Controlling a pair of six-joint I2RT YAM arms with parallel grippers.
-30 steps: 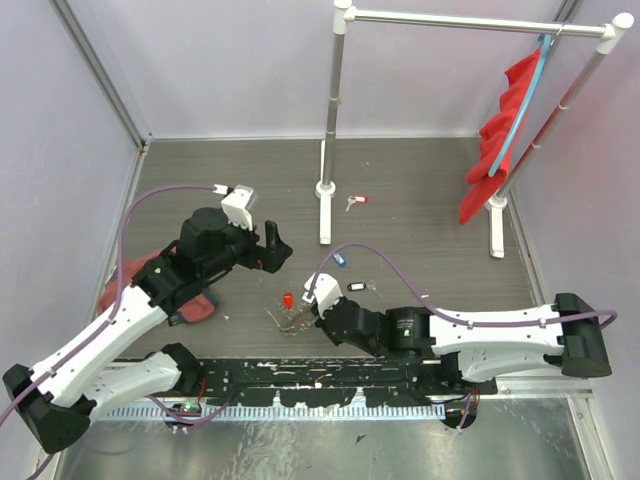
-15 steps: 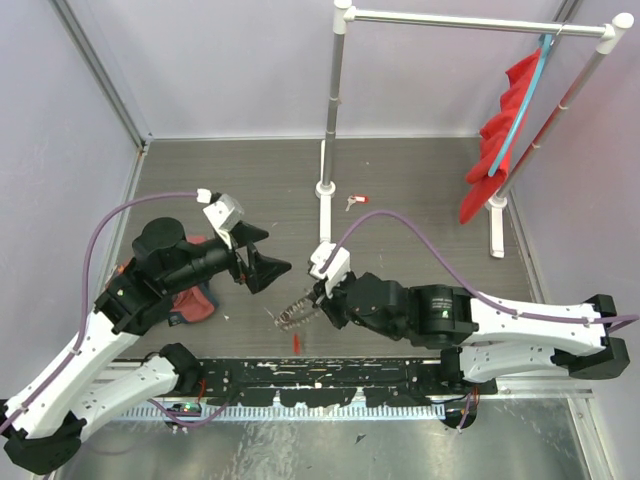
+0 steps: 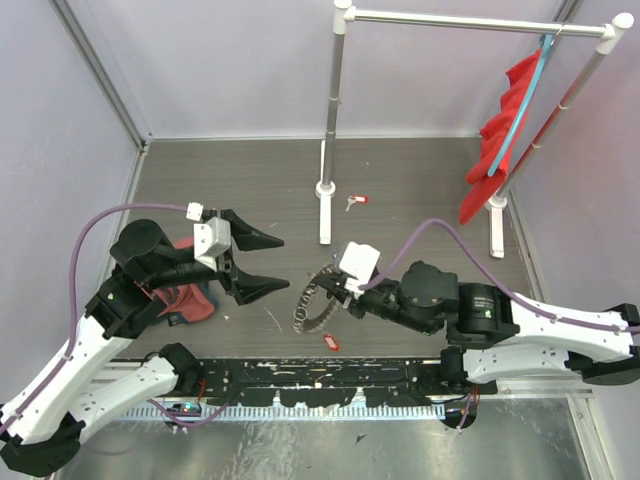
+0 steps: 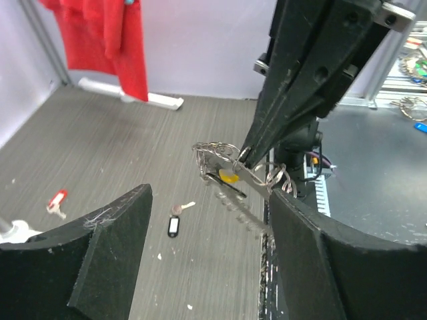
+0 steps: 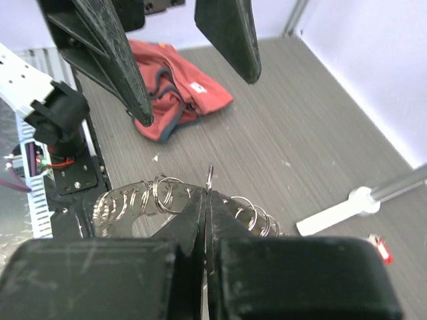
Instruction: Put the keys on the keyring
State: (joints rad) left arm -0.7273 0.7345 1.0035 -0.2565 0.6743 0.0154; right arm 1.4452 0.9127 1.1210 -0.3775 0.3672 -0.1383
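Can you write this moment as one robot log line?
right gripper: shut on keyring, held up | left gripper: open, near keyring, not touching | red key by rack post: lying loose, off keyring

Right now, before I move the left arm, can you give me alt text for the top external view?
The right gripper is shut on the keyring, holding it up mid-table, and the left gripper faces it with jaws open, empty. One red-tagged key hangs from the keyring, another lies by the rack post.
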